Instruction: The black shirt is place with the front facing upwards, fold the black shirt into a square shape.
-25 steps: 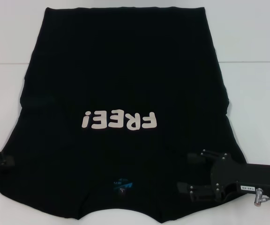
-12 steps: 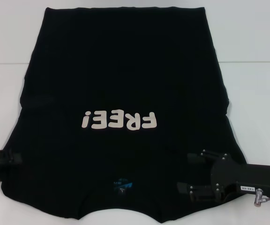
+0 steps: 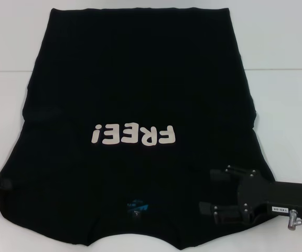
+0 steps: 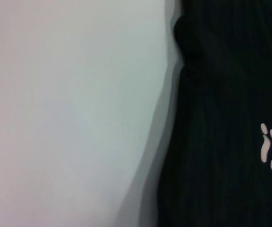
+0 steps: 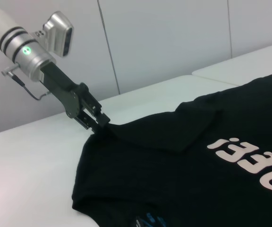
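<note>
Head view: black shirt lies flat on the white counter, print up, collar nearest you. Right claw is spread over the right shoulder; watch it doesn't bunch cloth.

Left wrist view: the shirt's edge and part of the print show.

Right wrist view: left claw is closing on the left sleeve; a thin grip may slip.

Matte black, angular metal right gripper with small silver screws and a white label, joined to a silver cylindrical wrist. Left gripper: black linkage, black-banded silver wrist, green light, thin cable.
</note>
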You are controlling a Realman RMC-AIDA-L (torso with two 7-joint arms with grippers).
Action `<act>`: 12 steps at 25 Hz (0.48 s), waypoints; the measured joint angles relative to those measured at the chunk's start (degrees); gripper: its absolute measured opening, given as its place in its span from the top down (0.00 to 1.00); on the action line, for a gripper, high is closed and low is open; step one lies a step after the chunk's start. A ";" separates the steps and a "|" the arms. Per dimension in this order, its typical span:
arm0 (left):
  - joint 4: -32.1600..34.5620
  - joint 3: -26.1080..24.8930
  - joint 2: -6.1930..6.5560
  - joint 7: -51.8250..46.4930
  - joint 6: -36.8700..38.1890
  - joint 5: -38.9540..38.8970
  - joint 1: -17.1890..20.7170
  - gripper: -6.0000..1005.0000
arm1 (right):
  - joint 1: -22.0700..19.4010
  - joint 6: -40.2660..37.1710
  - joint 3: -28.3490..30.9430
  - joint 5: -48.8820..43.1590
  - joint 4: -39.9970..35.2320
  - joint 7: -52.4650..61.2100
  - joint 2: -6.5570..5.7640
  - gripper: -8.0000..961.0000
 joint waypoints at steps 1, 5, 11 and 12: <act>-0.11 0.22 -0.01 -0.14 -0.54 0.67 -0.08 0.48 | -0.02 -0.27 0.18 0.00 -0.02 0.01 -0.03 0.05; -0.05 0.30 -0.12 -0.28 -1.16 1.71 -0.18 0.64 | -0.14 -0.86 0.76 0.00 -0.05 0.03 -0.07 0.05; -0.05 0.26 -0.20 0.06 -1.17 1.63 -0.19 0.88 | -0.28 -1.07 0.77 0.00 -0.13 0.05 -0.06 0.06; -0.14 0.18 -0.20 0.11 -1.17 1.50 -0.19 0.92 | -0.29 -1.11 0.77 0.00 -0.14 0.05 -0.06 0.06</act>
